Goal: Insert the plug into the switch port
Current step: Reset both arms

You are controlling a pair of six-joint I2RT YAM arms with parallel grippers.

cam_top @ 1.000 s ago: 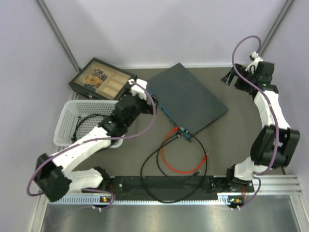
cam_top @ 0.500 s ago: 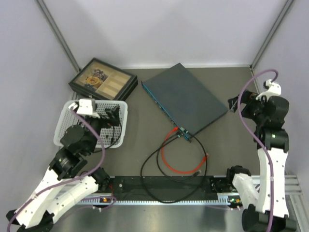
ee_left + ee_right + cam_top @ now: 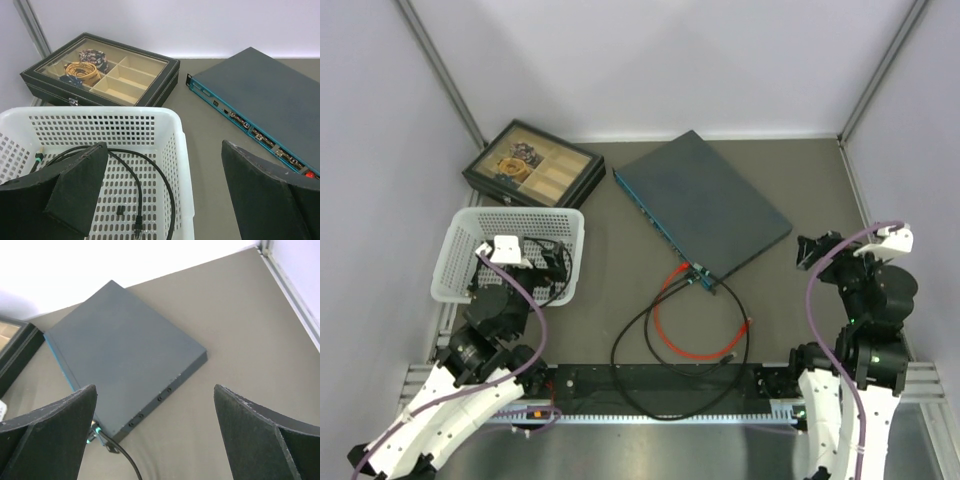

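Nearest the arm bases, a red cable (image 3: 658, 330) and a black cable (image 3: 614, 358) lay in loose loops on the table (image 3: 800, 180), with slack enough to reach the switch (image 3: 705, 205). The plug (image 3: 681, 271) on one end of the red cable sat against the switch's row of sockets. It seemed to be in a port, though it was too small in view to be sure. The cable's other end (image 3: 748, 324) lay free to the right.

Both pincers were released and held nothing. The left pincer (image 3: 161, 150) hung above the white basket (image 3: 100, 116). The right pincer (image 3: 155, 390) hung over bare table right of the switch. Both were well apart from the plug, probably parked clear of the work. The basket held one black lead (image 3: 138, 200).

Further back, the switch lay flat and skewed, its socket edge facing near-left, where an arm could reach it. At far left, the black box (image 3: 532, 165) held a tan coil (image 3: 82, 70) and a dark roll (image 3: 92, 54). Its other compartments looked empty.
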